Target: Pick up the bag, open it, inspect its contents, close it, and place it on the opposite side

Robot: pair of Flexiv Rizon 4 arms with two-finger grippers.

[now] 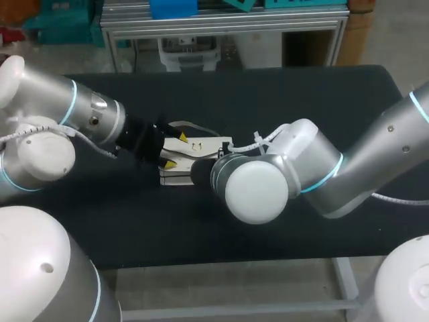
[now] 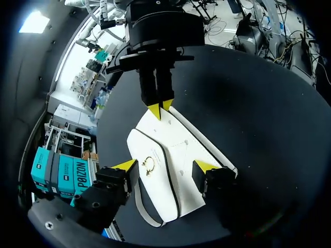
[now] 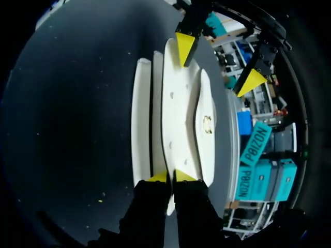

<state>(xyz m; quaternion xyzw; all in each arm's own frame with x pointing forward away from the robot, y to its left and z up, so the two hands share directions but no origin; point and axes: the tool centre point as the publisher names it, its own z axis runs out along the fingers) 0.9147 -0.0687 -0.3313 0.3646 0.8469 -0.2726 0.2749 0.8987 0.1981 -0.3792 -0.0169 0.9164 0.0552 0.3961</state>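
Worktop (image 1: 281, 100): black, with its far and near edges both in the head view.

Bag (image 1: 204, 144): white, lying flat about midway between the far and near edges, a little toward the left edge from centre. A dark seam runs along it. A small gold ring clasp (image 2: 150, 165) sits on the upper face. A pale strap (image 2: 145, 214) loops out past the bag's far long side.

Left claw (image 2: 165, 165): comes in from the left edge, low over the bag's left end. It is spread wide: one yellow tip is at the bag's end, the other is out past its side. It has no grip.

Right claw (image 3: 171, 176): comes in from the right edge and is at the bag's opposite end. The fingers are pinched narrow, with a thin edge of the bag caught between the two tips. In the head view the arm's own wrist hides this claw.

Room: bare black surface lies all round the bag. There is a broad stretch toward the far edge and the far right corner, and a wide band along the near edge. Both arms lie across the middle strip.
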